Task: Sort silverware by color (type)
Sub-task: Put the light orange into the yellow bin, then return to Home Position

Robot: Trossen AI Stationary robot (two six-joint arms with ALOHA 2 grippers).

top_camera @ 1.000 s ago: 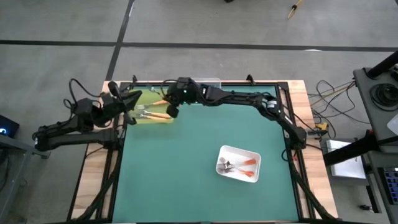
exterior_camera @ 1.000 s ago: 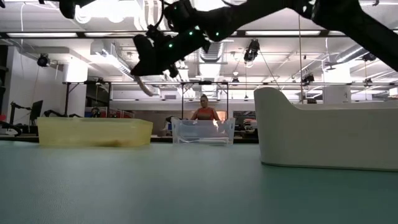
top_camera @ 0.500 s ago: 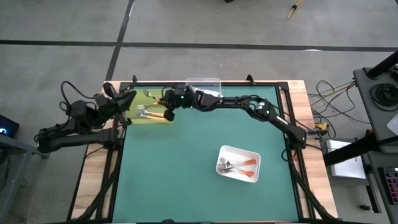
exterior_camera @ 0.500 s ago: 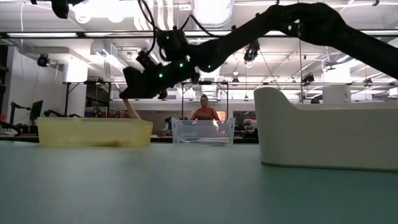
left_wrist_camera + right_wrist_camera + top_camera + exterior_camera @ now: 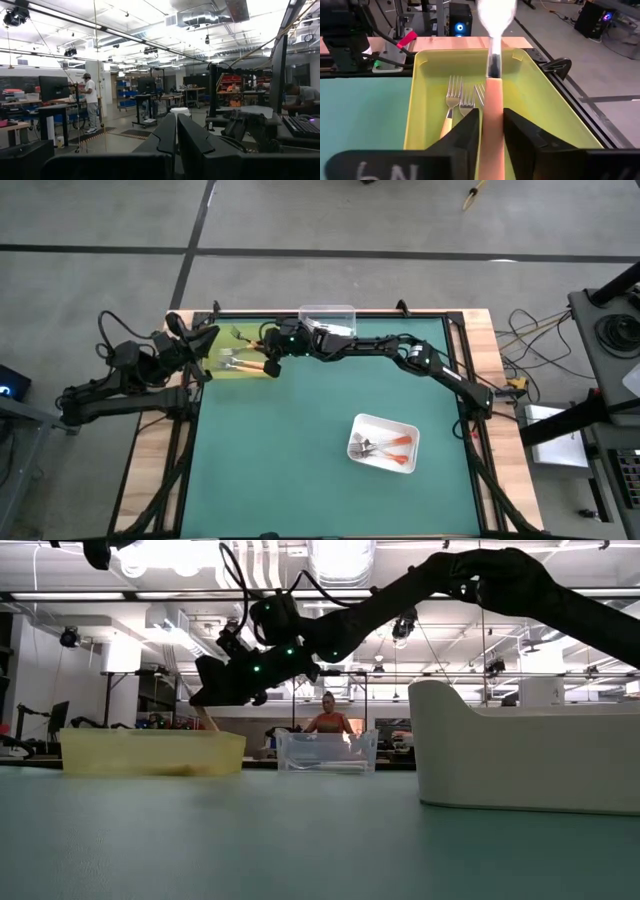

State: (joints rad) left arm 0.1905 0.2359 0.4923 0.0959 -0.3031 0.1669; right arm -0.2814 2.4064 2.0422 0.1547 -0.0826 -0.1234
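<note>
The right gripper [image 5: 491, 131] has its jaws opening around a tan-handled fork [image 5: 493, 102], held above the yellow tray [image 5: 423, 70] at the table's far left, w/ two more forks [image 5: 456, 100] lying inside. Left gripper [image 5: 176, 132] is clenched, empty, waiting off the table's left edge near that tray. Red-orange forks [image 5: 385, 448] lie in the white tray [image 5: 407, 429], close together

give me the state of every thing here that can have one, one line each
right end effector: over the yellow tray, tan-handled fork between its fingers
left end effector: shut, empty, off the table's left edge
tan-handled fork: head forward, above the tray
yellow tray: holds forks
white tray: holds red-orange-handled forks
</note>
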